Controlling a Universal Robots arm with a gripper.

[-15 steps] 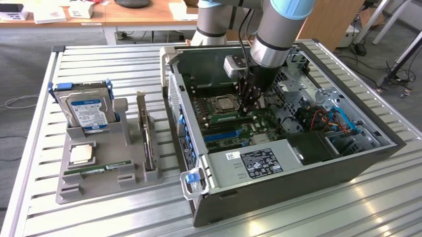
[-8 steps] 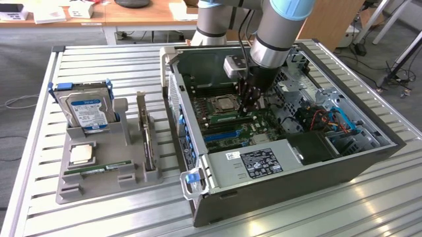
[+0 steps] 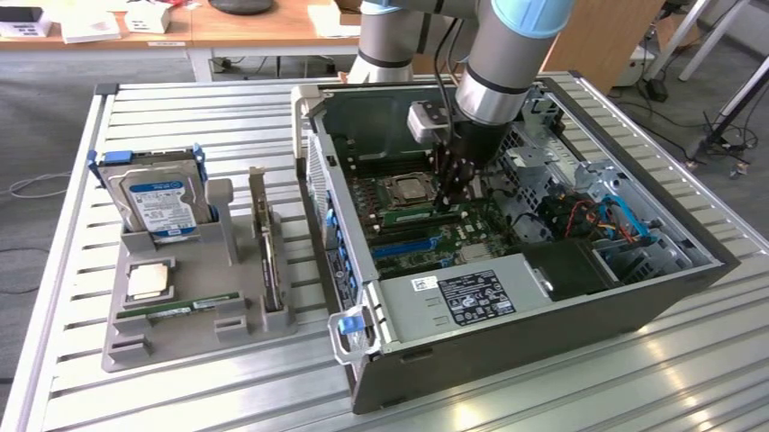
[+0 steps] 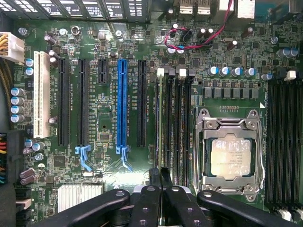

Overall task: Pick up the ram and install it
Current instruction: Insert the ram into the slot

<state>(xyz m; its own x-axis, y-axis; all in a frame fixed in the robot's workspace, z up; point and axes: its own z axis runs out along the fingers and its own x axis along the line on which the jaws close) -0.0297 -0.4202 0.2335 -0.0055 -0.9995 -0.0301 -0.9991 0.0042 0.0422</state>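
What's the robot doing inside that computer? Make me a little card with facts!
place: open computer case on a slatted table
gripper: gripper shut, low over the memory slots
beside the slots: processor socket
tray: grey tray with hard drive, silver chip, green ram stick
held: cannot tell
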